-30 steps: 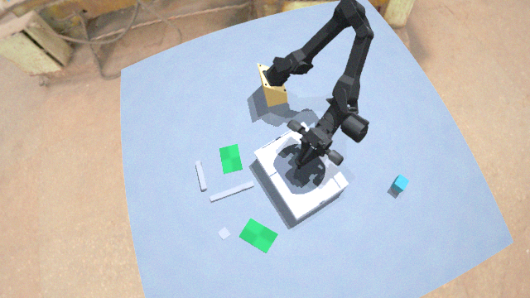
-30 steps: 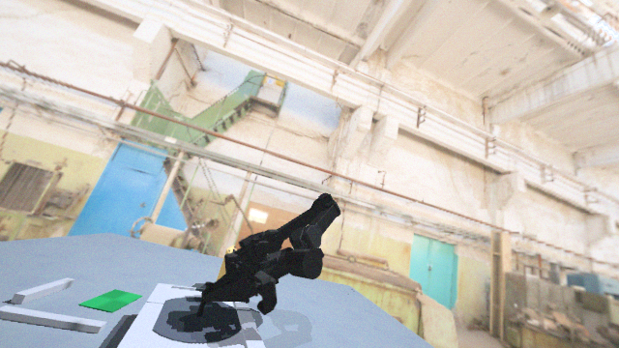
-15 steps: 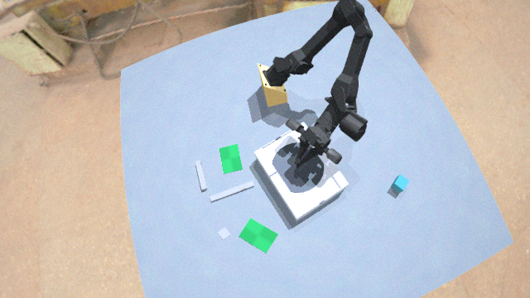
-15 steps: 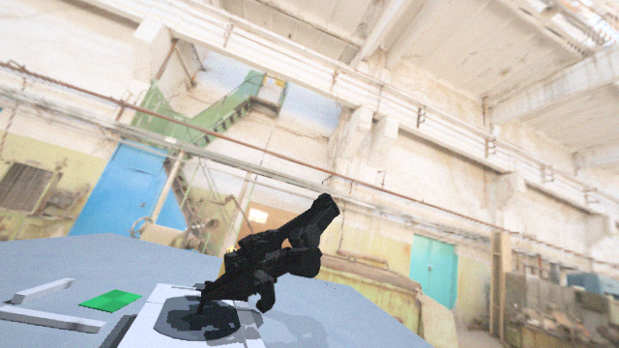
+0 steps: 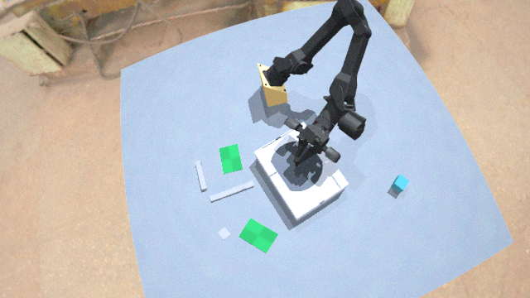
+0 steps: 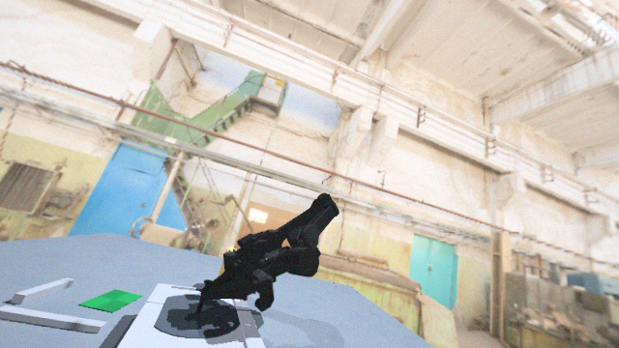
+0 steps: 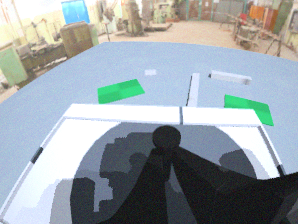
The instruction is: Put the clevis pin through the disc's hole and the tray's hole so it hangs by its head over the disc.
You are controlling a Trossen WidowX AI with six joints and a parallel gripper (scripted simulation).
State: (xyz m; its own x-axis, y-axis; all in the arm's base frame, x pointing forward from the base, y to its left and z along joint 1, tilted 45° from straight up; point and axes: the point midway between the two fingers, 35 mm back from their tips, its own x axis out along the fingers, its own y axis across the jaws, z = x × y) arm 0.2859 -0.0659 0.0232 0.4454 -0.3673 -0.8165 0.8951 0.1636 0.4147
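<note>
Arm arched high, end effector (image 5: 296, 162) (image 6: 202, 289) (image 7: 164, 152) angled down, fingers nearly together, gripping

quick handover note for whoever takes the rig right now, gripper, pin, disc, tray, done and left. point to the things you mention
Gripper (image 5: 296, 162) (image 6: 201, 296) (image 7: 164, 152): shut on the pin (image 7: 166, 137), round head up, over the disc.
Disc (image 5: 308, 175) (image 6: 166, 321) (image 7: 85, 200): flat inside the tray (image 5: 299, 209) (image 6: 140, 333) (image 7: 125, 114).
Done: pin picked up and brought over the disc.
Unclear: whether its tip has entered either hole; the fingers and shadow hide that.
Left: seat the pin through both holes until it hangs by its head, open the gripper, back off clear of everything.
</note>
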